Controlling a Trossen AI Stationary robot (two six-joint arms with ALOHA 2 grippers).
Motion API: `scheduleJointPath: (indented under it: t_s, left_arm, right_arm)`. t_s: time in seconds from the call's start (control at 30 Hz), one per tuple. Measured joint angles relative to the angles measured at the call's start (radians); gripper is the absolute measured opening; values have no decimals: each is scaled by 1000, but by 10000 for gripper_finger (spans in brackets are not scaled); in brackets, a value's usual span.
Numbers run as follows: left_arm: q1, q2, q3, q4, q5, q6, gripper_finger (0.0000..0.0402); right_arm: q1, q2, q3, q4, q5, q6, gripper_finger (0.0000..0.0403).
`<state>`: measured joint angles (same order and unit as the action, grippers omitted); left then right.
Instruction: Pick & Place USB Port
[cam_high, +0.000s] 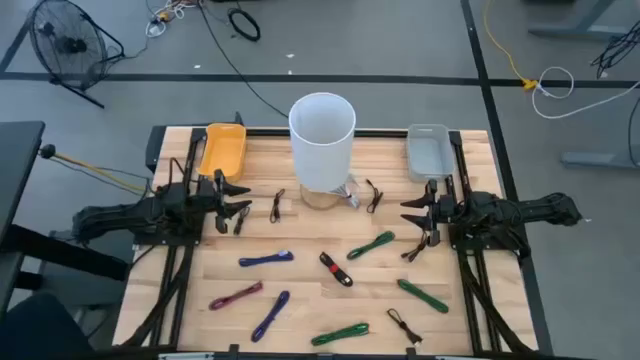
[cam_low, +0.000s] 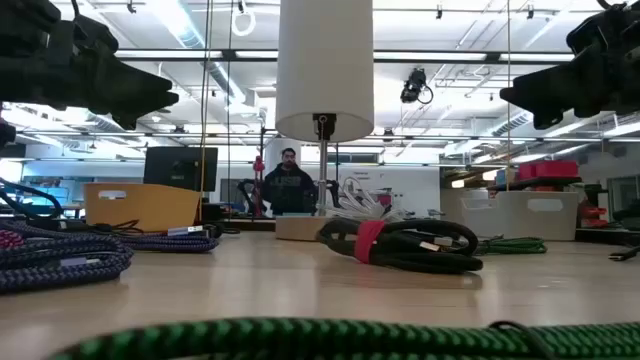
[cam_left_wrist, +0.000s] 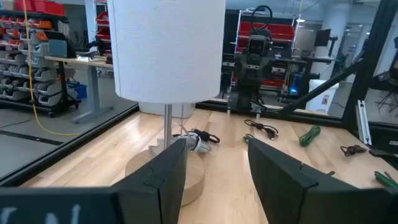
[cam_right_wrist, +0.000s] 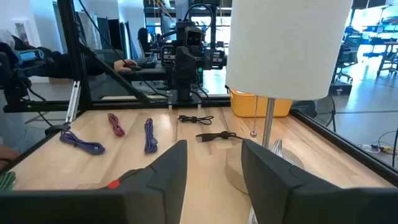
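From above, the wooden bench (cam_high: 300, 250) carries a white-shaded lamp (cam_high: 322, 125) at its centre rear, a yellow bin (cam_high: 222, 149) at the rear left and a grey bin (cam_high: 428, 152) at the rear right; both bins look empty. Bundled cables lie scattered across the front: a black cable with a red tie (cam_high: 336, 269) near the middle, a blue one (cam_high: 266, 259) to its left, green ones (cam_high: 371, 244) to its right. The left gripper (cam_high: 240, 208) and right gripper (cam_high: 411, 220) hover at mid-bench on their own sides, jaws parted, holding nothing. At bench level the black, red-tied bundle (cam_low: 398, 242) sits just in front of the lamp's base (cam_low: 300, 227), and a person stands in the room behind. The left wrist camera shows its jaws moderately wide, aimed at the lamp's stem (cam_left_wrist: 167, 127) and the pale cable end (cam_left_wrist: 196, 140) lying by the base. The right wrist camera shows jaws likewise open, with purple cables (cam_right_wrist: 150, 134) farther off. The USB item is most likely one of these bundles; which one I cannot tell. The chief risk is a reach toward the centre clipping the lamp and tipping it, or a grip on loose coils snagging a neighbouring cable.
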<state>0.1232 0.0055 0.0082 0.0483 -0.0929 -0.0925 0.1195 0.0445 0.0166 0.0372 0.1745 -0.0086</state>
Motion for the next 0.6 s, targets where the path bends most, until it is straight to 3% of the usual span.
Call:
scheduleJointPath:
  t_s: [0.6]
  left_arm:
    - [0, 0, 0, 0, 0, 0, 177]
  right_arm:
    - [0, 0, 0, 0, 0, 0, 152]
